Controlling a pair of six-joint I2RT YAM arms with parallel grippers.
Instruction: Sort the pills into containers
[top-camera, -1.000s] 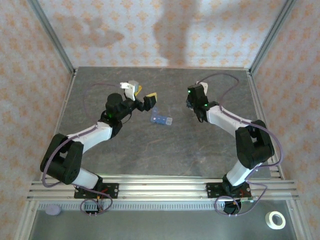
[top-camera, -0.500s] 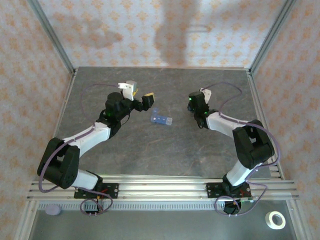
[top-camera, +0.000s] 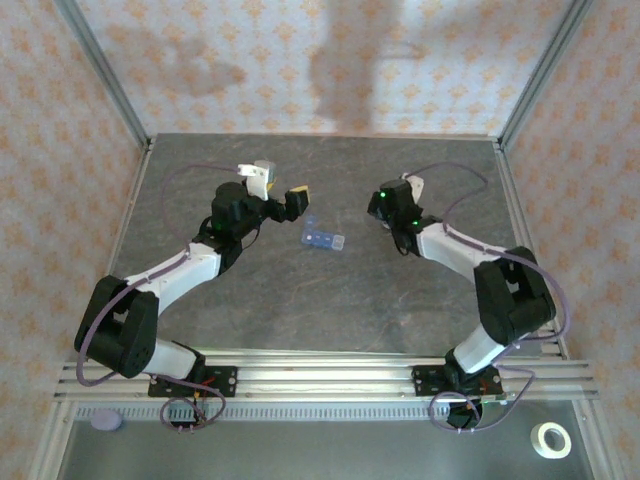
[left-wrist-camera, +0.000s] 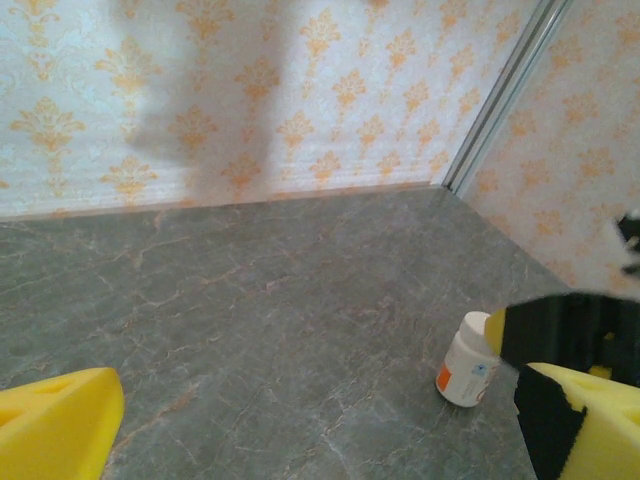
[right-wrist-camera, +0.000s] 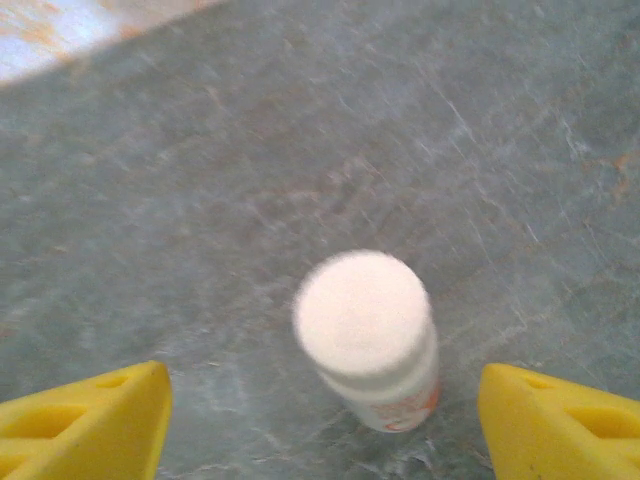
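Note:
The containers (top-camera: 322, 238), a small translucent blue strip of joined compartments, lie mid-table between the arms. A small white bottle (right-wrist-camera: 368, 335) with an orange-marked label stands upright on the grey table. My right gripper (right-wrist-camera: 320, 430) is open around it, and its yellow fingers (right-wrist-camera: 85, 420) stand apart from the bottle on both sides. The same bottle (left-wrist-camera: 468, 360) appears in the left wrist view, partly behind a black and yellow finger. My left gripper (left-wrist-camera: 320, 440) is open wide and holds nothing; it hovers left of the containers (top-camera: 282, 185). The pills are out of view.
Patterned walls and metal frame posts (top-camera: 105, 85) enclose the table on three sides. A roll of tape (top-camera: 550, 440) and a purple disc (top-camera: 106, 421) lie on the shelf in front of the arm bases.
My right gripper has opened wider near the white bottle, which stands on the table. The left gripper has drifted slightly left.

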